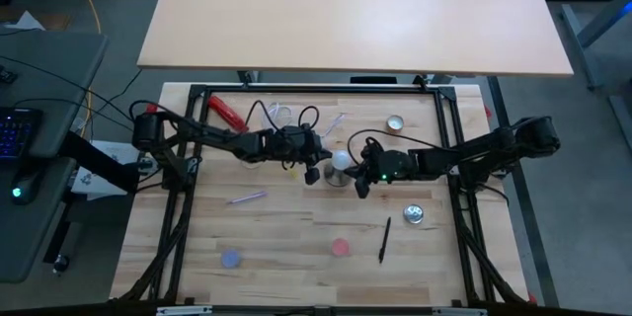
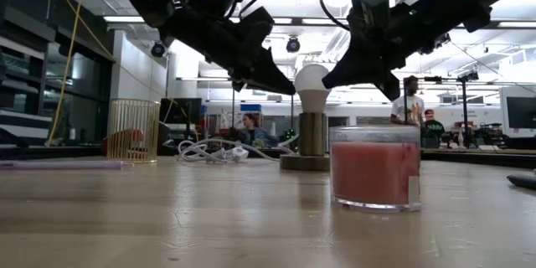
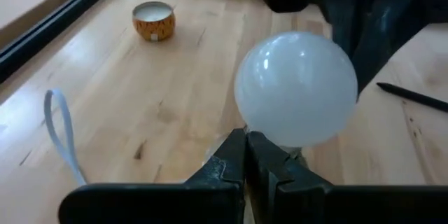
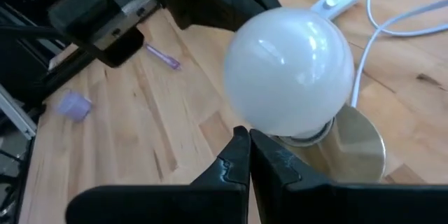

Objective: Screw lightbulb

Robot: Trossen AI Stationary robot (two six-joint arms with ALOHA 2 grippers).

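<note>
Bulb upright in socket, flanked by both closed grippers, neither gripping it.

The lightbulb (image 2: 312, 85) stood w/ long axis vertical, globe up, base down in the brass socket stand (image 2: 311, 144) near table centre. In the high view the left gripper (image 1: 312, 173) sat just beside the bulb on its left, the right gripper (image 1: 361, 184) just beside it on its right; roughly equal reach, no clear nearer arm. Low view showed both fingertip sets angled down toward the globe from opp. sides, apparently touching it. Both wrist views showed own jaws pinched together, empty, w/ the bulb directly ahead and slightly above the tips. Judgement: whichever arm turns it would need to open its fingers first, then close round the globe about the vertical axis. Pink candle jar (image 2: 375, 167) stood nearer the low cam, well apart.
</note>
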